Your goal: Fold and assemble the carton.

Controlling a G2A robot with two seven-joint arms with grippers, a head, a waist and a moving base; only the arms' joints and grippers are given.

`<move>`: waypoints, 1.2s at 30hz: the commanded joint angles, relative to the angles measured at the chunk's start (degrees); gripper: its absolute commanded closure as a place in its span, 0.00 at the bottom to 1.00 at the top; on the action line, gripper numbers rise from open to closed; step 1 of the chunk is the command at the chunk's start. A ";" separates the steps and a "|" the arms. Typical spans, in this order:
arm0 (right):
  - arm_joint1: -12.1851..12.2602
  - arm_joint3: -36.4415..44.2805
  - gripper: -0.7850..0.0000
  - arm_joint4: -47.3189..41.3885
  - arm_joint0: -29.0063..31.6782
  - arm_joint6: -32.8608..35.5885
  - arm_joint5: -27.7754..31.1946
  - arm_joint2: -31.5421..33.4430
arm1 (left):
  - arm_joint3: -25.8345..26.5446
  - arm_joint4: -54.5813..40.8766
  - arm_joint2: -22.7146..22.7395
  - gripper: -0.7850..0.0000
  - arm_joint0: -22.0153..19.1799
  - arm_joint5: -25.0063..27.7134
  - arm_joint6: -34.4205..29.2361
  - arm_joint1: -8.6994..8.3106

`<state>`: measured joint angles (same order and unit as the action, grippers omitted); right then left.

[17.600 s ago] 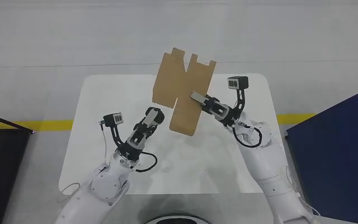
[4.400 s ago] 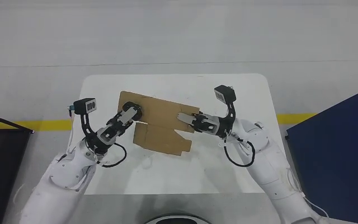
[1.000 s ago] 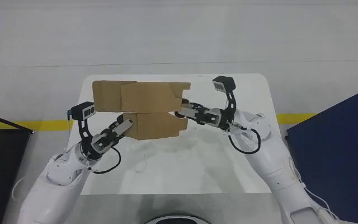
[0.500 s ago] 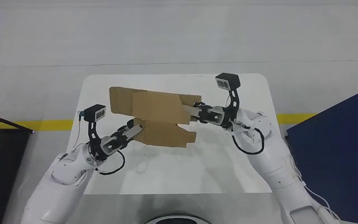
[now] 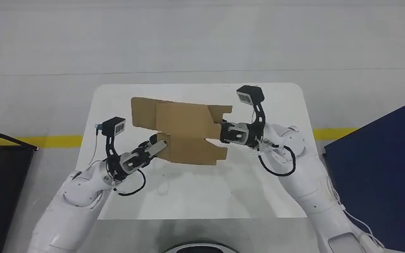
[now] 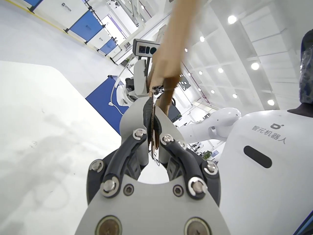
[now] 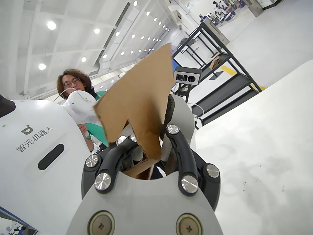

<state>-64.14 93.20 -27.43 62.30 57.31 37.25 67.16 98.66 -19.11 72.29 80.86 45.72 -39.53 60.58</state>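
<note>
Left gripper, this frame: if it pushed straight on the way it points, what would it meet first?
The carton itself: the left gripper is shut on its edge, so the board lies directly ahead. Beyond it, probably the right gripper, though depth is unclear.

Nothing legible
The carton [image 5: 183, 129] shows plain brown faces; a small wall sign [image 6: 66, 6] far off in the hall is too tiny to read.
</note>
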 commanded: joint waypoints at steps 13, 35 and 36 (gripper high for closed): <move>-0.21 -4.89 1.00 -6.12 -3.03 4.81 0.30 -0.87 | 0.61 1.18 -0.22 1.00 0.18 -0.87 1.32 0.18; -0.20 -7.17 0.29 -7.64 -3.81 5.78 0.72 0.02 | 1.43 4.24 0.94 1.00 0.74 -1.68 1.56 0.05; -0.20 -7.17 0.49 -7.64 -3.81 5.78 0.72 0.02 | 1.45 4.88 1.05 1.00 0.71 -1.71 1.79 0.05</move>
<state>-64.34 86.04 -35.07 58.49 63.09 37.97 67.18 100.12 -14.86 73.23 81.59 44.05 -38.02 60.62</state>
